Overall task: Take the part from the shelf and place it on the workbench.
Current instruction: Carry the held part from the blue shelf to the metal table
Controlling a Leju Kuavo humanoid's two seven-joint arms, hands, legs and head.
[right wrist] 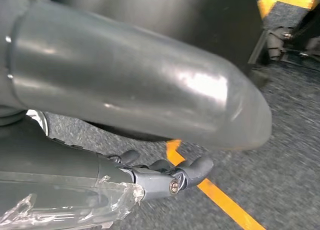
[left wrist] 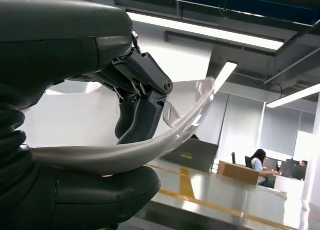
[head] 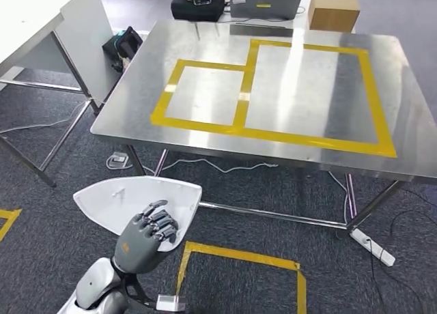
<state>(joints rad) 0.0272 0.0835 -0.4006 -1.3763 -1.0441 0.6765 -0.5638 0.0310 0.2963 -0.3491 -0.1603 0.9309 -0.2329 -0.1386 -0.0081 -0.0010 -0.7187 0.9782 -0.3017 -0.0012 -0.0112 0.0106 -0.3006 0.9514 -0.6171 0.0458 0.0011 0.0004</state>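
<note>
The part (head: 135, 194) is a white, leaf-shaped curved shell. My left hand (head: 147, 235) holds it by its near edge at the lower left of the head view, above the carpet and short of the workbench (head: 289, 102). In the left wrist view the part (left wrist: 113, 155) runs between the thick thumb (left wrist: 102, 190) on one face and the dark fingers (left wrist: 139, 105) on the other. The steel workbench carries two rectangles of yellow tape (head: 242, 99). My right hand (right wrist: 162, 177) hangs over the carpet, its fingers loosely apart with nothing in them.
A white table (head: 31, 13) stands at the left. Beyond the workbench are a cardboard box (head: 333, 9), a laptop (head: 265, 0) and a black bag (head: 198, 3). A yellow tape square (head: 242, 259) marks the floor; cables and a power strip (head: 373, 246) lie under the bench. A person (left wrist: 258, 162) sits far off.
</note>
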